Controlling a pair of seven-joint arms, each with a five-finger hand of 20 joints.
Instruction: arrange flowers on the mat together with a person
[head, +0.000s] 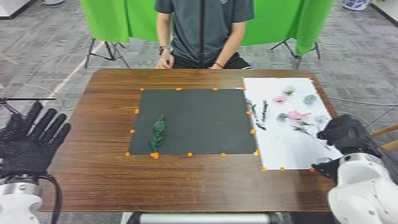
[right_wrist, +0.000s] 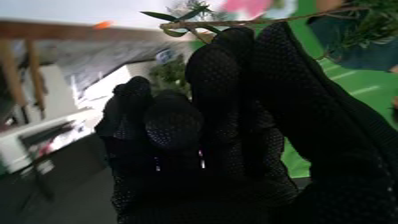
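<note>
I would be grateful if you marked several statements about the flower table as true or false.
1. A green sprig lies on the dark mat. True.
2. The left robot hand rests on the dark mat. False: it is left of the mat, its fingers spread.
3. A pink flower lies on the white sheet. True.
4. The person's hands are over the white sheet. False: they are by the table's far edge.
5. The right robot hand is at the white sheet's right side. True.
</note>
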